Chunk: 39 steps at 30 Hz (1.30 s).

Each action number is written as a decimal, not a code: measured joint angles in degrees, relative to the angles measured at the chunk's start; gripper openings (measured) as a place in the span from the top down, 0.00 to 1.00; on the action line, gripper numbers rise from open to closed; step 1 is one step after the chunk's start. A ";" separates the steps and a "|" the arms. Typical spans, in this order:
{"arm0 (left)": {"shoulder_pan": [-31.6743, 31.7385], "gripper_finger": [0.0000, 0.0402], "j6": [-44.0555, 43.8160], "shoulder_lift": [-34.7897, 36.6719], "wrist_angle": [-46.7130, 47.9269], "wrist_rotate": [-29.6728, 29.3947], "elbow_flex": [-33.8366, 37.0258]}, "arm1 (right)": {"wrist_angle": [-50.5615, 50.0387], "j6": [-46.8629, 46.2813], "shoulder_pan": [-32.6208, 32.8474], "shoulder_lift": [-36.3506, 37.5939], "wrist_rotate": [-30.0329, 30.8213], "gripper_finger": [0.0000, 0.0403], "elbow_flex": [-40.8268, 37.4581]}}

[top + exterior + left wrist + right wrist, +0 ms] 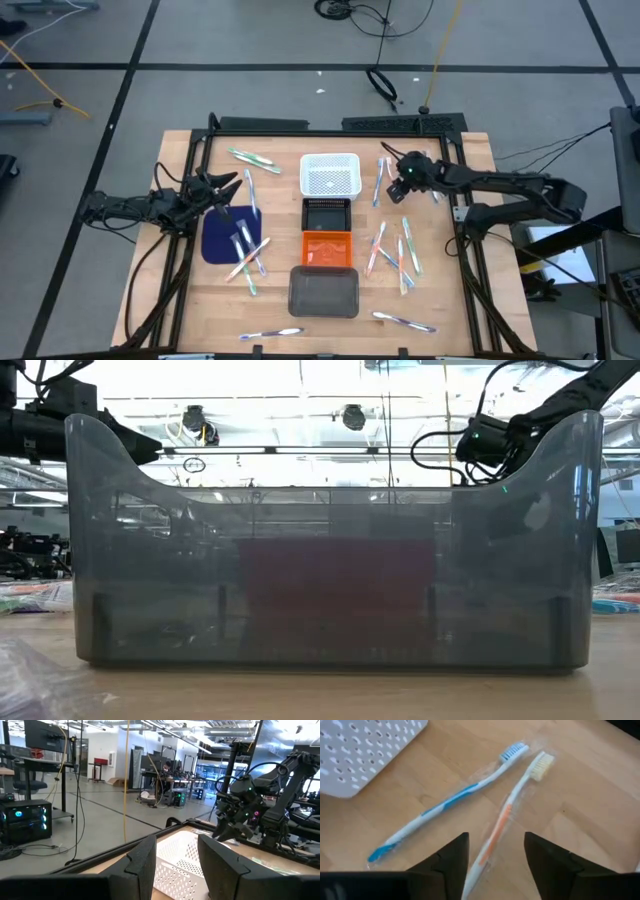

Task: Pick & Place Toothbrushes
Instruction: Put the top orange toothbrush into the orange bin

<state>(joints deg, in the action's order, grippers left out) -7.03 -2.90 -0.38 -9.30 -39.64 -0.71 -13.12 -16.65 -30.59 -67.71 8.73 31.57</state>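
Observation:
Many wrapped toothbrushes lie flat on the wooden table. My right gripper (393,168) hangs open, slanting down, above a blue toothbrush (450,802) and an orange toothbrush (507,815) just right of the white basket (330,175). The orange handle shows between its fingers (452,862), which touch nothing. More toothbrushes lie at the right (392,255), on the dark blue mat (222,238), at the far left (252,158) and along the near edge (405,321). My left gripper (232,185) waits open above the table's left side, pointing level toward the basket (180,855).
A black tray (326,215), an orange tray (326,248) and a grey tray (323,292) stand in a row down the table's middle, nearer than the white basket. The grey tray's wall (330,560) fills the low view. A black frame (300,125) borders the table.

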 joint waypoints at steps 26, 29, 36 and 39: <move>-0.01 0.64 -0.10 0.00 0.02 0.04 0.00 | 5.64 -0.25 -0.11 -11.37 0.39 0.51 0.07; 0.00 0.64 -0.10 0.00 0.00 0.04 0.00 | 5.66 -0.33 -0.11 -11.64 0.35 0.55 0.07; 0.00 0.64 -0.59 0.00 -0.27 0.04 0.00 | 5.62 -0.63 -0.11 -11.62 0.23 0.84 0.07; 0.00 0.64 -0.59 0.00 -1.08 0.07 0.00 | 5.61 -0.41 -0.11 -11.57 0.98 0.96 0.07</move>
<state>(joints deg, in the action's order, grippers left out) -7.03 -3.49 -0.38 -10.38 -39.57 -0.71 -7.51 -17.06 -30.70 -79.28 9.71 31.64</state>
